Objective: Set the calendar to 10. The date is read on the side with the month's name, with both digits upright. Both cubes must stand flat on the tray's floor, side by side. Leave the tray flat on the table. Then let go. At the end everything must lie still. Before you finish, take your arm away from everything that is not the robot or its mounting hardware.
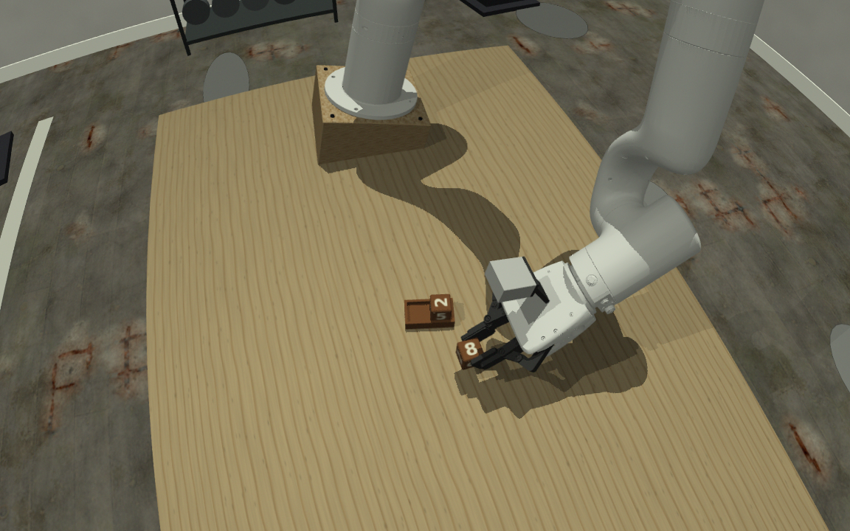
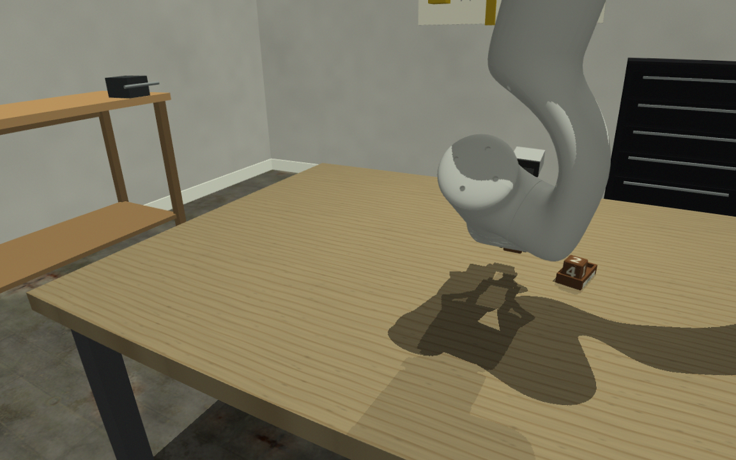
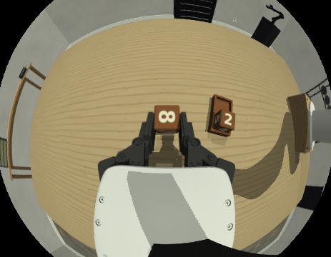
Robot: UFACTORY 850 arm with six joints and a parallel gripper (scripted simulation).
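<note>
We are seeing a brown tray (image 1: 415, 314) on the table (image 1: 269, 264), one cube (image 1: 440, 308) showing 2 sitting in its right half. Right of it, our gripper (image 1: 481, 343) is clenching a second cube (image 1: 468, 350), its 8 facing up, above bare wood away from the table's edges.

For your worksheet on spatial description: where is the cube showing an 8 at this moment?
In the top view, the cube showing 8 is clamped in the gripper, outside the tray, off its right front corner.
</note>
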